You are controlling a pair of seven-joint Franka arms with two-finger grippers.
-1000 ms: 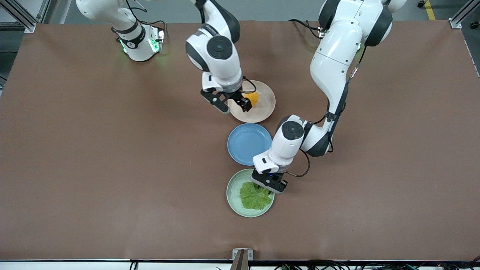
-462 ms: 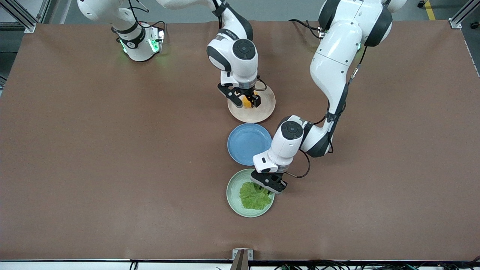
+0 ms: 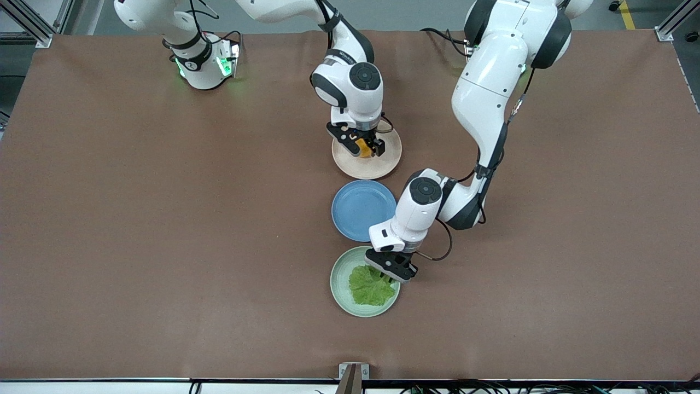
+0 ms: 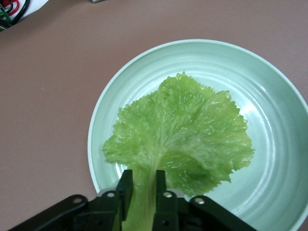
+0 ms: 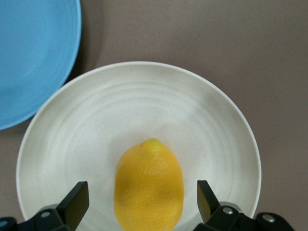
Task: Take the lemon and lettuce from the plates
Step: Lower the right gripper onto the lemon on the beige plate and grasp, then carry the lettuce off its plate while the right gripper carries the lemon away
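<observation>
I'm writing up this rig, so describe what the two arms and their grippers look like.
Both arms are glossy white with black joint bands and round dark caps. The left gripper and right gripper are black with black fingers. Thin black cables loop at the wrists; the right arm's base glows green.

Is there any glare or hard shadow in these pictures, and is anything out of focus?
Front view: even light, soft shadows under both arms, a green glow at the right arm's base. Left wrist view: lettuce and green plate sharp, slight sheen on the leaf. Right wrist view: lemon sharp, no glare on the beige plate.
</observation>
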